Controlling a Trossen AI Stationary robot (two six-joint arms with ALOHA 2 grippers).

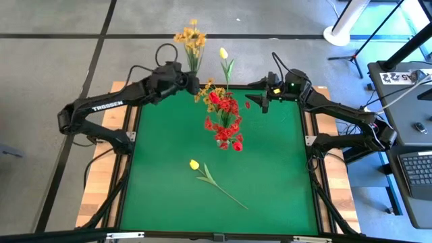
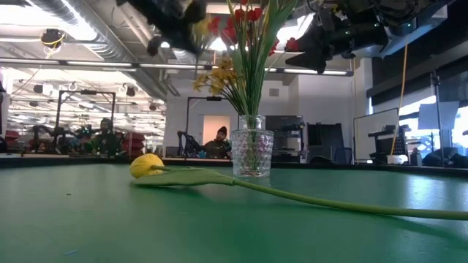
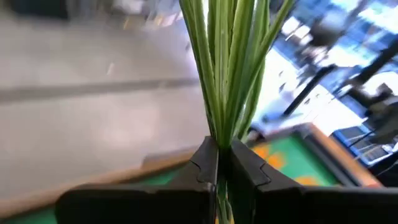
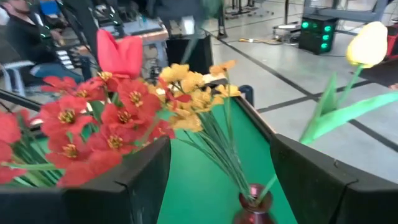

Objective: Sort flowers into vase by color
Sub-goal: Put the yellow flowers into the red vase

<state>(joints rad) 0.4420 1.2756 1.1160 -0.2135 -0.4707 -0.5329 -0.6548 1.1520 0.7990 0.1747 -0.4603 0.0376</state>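
Stems fill my left tool (image 3: 219,163), pressed together on a yellow spray (image 1: 191,37) that I hold high past the far edge of the desk (image 1: 270,175), clear of the crowded vase (image 2: 252,153), so I judge it is mid-sort. My right tool (image 1: 254,102) hangs spread and empty near the red flowers (image 1: 224,118) in that vase. One yellow tulip (image 1: 194,164) lies on the desk, waiting.

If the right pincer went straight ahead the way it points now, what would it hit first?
Probably the red flowers and yellow-orange spray: the red flowers are left of, and the spray's stems in, the gap between the open right pincer's fingers in its wrist view. Depth is unclear, so which comes first is uncertain.
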